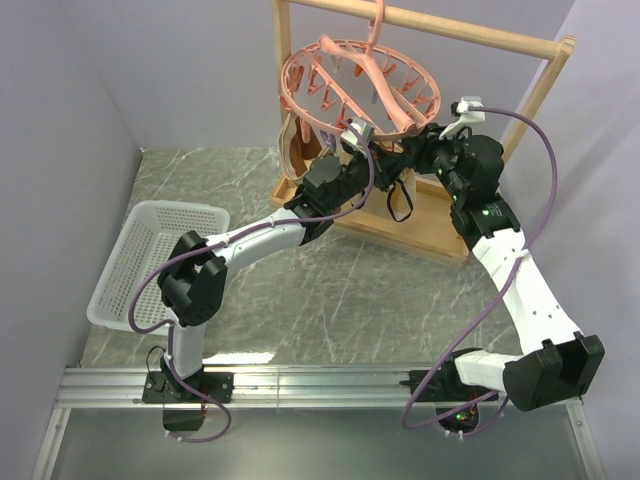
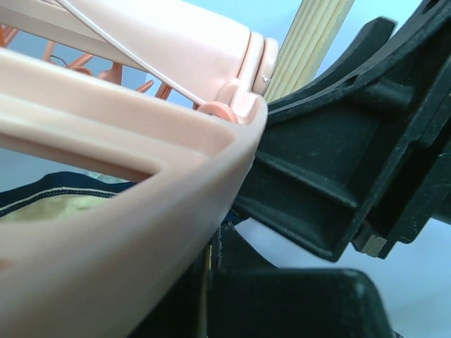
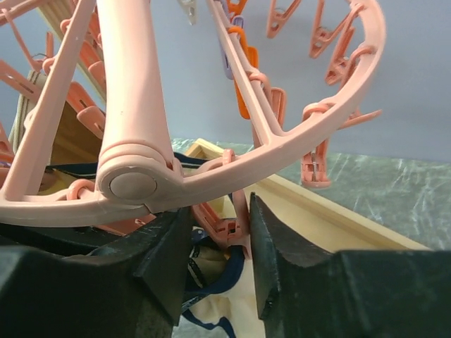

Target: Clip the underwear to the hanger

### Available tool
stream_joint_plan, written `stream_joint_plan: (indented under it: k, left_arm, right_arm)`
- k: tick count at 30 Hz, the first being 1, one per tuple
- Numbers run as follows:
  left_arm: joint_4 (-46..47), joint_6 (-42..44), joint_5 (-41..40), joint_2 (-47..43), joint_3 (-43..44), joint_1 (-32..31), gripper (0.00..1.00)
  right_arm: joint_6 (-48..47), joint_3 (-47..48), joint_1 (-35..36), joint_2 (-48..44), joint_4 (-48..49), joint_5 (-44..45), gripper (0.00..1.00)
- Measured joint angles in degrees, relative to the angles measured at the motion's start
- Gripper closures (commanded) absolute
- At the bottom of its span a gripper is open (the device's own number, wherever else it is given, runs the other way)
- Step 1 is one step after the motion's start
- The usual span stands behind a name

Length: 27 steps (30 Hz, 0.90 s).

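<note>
A white mesh basket sits at the left edge of the marble worktop, tight against the grey wall. Between it and the wooden rack lies a broad stretch of worktop, crossed by the left arm.

At upper centre of the overhead view, the underwear hangs down from the near rim of the hanger. Its lower edge is just above the rack's base. The left gripper sits right under the near rim of the ring. In its wrist view the pink rim sweeps across the frame against one black finger, with dark-trimmed cloth showing below it at lower left. This gripper is closed, and most likely holds something.

The hanger hangs by its hook from the rack's top bar, with the ring tilted. To the right, the right gripper comes in from the rack's right side, close under the ring. Its fingers are closed to a narrow gap on a clip peg below the rim, and the peg fills that gap. Beige cloth with dark trim hangs directly beneath the peg. The rack's right upright stands just behind this arm, near the right wall.
</note>
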Motion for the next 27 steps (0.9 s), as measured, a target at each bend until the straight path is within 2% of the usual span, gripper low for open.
stream_joint_plan:
  k: [7,11,13,21,27]
  left_arm:
    - [1.64,0.5,0.28,0.0,0.0,0.11,1.0]
    - [2.95,0.7,0.66,0.0,0.0,0.33,1.0]
    - [3.63,0.81,0.96,0.0,-0.09,0.33,1.0]
    - [5.6,0.87,2.03,-0.46,-1.7,0.31,1.0]
    - [5.62,0.87,2.6,-1.51,-2.34,0.31,1.0]
  right_arm:
    - [3.56,0.02,-0.96,-0.17,-1.16,-0.35,0.37]
    - [5.35,-0.11,-1.7,-0.76,-1.49,0.35,0.22]
    - [6.01,-0.61,-2.03,-1.44,-1.4,0.74,0.19]
    - [7.91,-3.32,-2.78,-3.96,-0.57,-0.11,0.11]
    - [9.03,-4.13,-3.37,-4.9,0.46,-1.92,0.09]
